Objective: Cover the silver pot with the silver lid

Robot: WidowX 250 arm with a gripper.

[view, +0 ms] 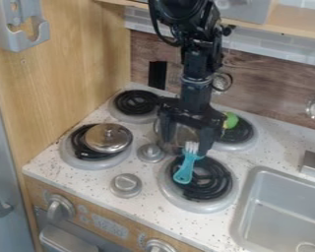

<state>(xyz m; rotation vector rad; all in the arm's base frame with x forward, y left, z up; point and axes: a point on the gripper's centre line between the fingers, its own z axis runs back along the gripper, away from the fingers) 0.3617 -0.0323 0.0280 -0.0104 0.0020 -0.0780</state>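
Note:
My gripper (184, 147) hangs over the middle of the stove, its two fingers wide apart. Behind and between them is the silver pot (176, 134), partly hidden by the fingers; whether they touch it, I cannot tell. The round silver lid (109, 138), with a small knob on top, rests on the front left burner, to the left of the gripper.
A teal brush (186, 167) lies on the front right burner (209, 183), just below the gripper. Something green (230, 120) is at the back right burner. Grey knobs (126, 185) stand between the burners, and a sink (285, 214) is at the right.

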